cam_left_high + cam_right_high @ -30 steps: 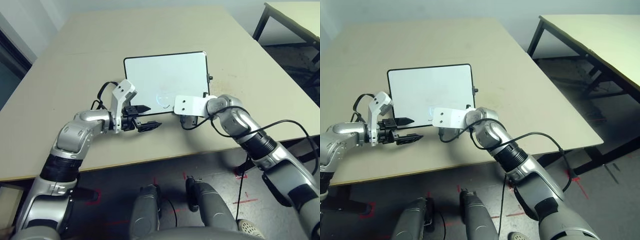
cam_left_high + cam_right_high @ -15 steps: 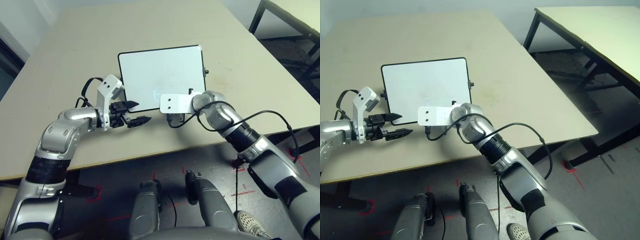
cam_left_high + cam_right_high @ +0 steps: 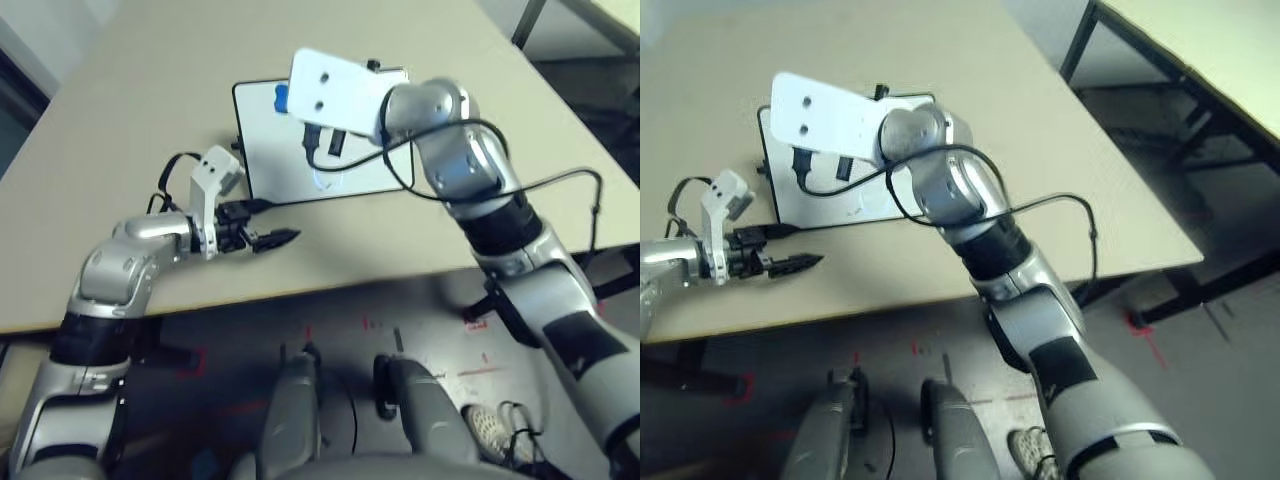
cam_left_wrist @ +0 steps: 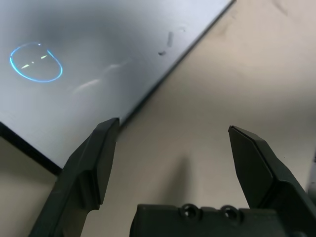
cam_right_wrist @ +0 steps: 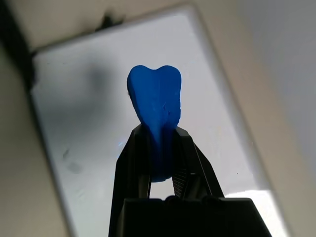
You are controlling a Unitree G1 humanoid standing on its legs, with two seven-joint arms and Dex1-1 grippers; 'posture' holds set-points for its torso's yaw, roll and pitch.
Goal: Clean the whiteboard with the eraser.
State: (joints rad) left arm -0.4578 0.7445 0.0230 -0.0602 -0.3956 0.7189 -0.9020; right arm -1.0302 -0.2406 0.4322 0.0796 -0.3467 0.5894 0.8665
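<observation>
Whiteboard (image 3: 265, 150), flat, rectangular and thinly framed in black, lies on the pale beige table (image 3: 190, 100), seen from the left eye view with the right forearm's white plastic housing (image 3: 335, 90) above its surface. The bright blue oblong eraser (image 3: 281, 98) peeks out beside that housing, over the board's far part. The left gripper (image 3: 285, 220), with two black fingers, stands wide and empty near the board's near left corner. From the right eye view, a black cable (image 3: 1040, 198) loops from the right wrist along the silver right forearm (image 3: 1025, 300); a second table (image 3: 1230, 60) stands beyond the right side of the first, and a light-coloured shoe (image 3: 1025, 450) is on the floor. In the left wrist view, the left gripper's fingers are well apart with nothing between them; a glowing blue ring (image 4: 35, 80) and some small dark marks (image 4: 170, 39) show on the white surface. In the right wrist view, the right gripper (image 5: 160, 130) is closed on the eraser, its two black fingers pressing the sides, and the eraser's notched end points out past the tips over the board; whether it touches the surface I cannot tell
</observation>
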